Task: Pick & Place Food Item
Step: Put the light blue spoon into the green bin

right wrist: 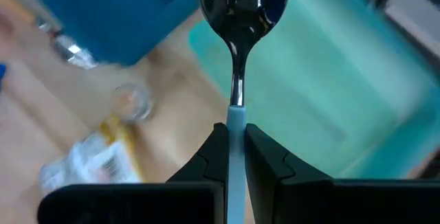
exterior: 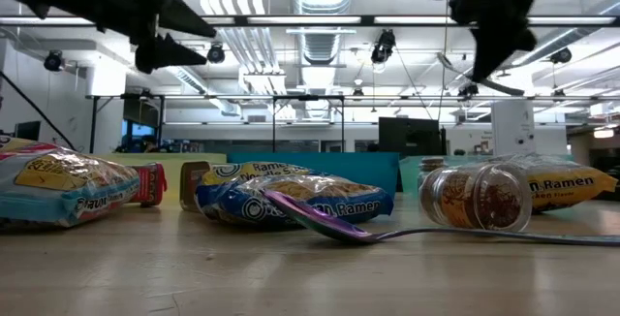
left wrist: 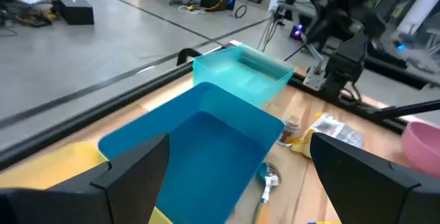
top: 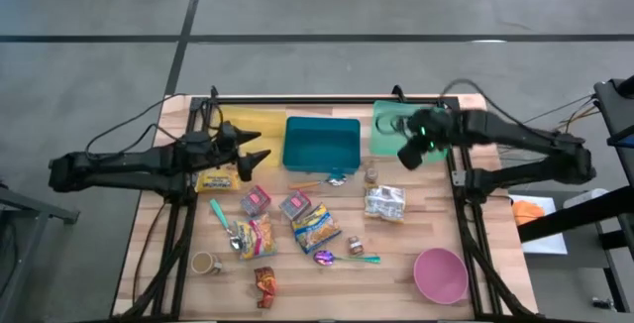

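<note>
High view shows a wooden table point(top: 416, 239) on a grey floor. Over the green bin point(top: 388, 130), the right claw point(right wrist: 236, 145) pinches a spoon point(right wrist: 242, 18). Far from it, the left claw point(top: 260, 153) hangs wide apart, empty.

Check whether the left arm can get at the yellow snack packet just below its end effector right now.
Probably yes: the left end effector is open and empty, and the yellow packet lies uncovered beside it with nothing stacked on top.
</note>
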`<state>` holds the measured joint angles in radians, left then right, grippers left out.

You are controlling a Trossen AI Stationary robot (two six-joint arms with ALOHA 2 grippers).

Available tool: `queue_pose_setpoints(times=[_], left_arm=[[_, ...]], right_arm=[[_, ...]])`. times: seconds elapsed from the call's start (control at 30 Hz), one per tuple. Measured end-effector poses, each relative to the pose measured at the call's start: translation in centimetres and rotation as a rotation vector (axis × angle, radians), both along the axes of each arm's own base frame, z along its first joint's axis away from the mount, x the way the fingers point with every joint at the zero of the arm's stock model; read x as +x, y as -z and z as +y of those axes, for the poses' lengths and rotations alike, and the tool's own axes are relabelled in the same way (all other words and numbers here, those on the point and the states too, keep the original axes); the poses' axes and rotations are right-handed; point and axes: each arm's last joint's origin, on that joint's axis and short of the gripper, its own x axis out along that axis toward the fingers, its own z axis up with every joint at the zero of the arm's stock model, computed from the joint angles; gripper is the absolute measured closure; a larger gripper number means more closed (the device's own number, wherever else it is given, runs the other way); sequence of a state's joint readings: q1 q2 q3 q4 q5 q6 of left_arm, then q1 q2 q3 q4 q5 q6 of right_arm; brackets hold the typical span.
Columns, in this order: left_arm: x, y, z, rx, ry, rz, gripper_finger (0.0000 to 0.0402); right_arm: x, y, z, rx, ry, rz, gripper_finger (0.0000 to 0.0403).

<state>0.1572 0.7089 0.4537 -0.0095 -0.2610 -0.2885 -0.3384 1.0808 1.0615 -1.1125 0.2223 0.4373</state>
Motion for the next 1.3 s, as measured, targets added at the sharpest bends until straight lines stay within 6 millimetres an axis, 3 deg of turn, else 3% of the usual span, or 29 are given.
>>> queue_pose_setpoints(times=[0.2,0.33,0.43,0.57,0.73,1.3], left_arm=[[1.5,-2.5,0.6,0.052,-0.003,0.028,0.0044],[2.4,-2.6,0.8,0.04,-0.003,0.068,0.0044],[2.7,-1.8,0.8,0.027,-0.002,0.109,0.0044],[2.8,-1.5,1.1,0.027,-0.018,0.129,0.0044],[2.8,-1.5,1.2,0.047,-0.019,0.137,0.0044],[2.7,-1.2,1.2,0.046,-0.016,0.172,0.0044]], right_arm=[[0.8,-0.4,-7.0,0.06,-0.02,0.041,0.0385],[1.3,1.5,-11.2,0.129,-0.025,0.112,0.0385],[1.9,3.9,-13.0,0.196,-0.042,0.186,0.0385],[3.0,7.0,-14.1,0.275,-0.085,0.273,0.0385],[4.2,9.5,-15.4,0.285,-0.111,0.302,0.0385],[5.6,15.2,-16.8,0.379,-0.124,0.383,0.0385]])
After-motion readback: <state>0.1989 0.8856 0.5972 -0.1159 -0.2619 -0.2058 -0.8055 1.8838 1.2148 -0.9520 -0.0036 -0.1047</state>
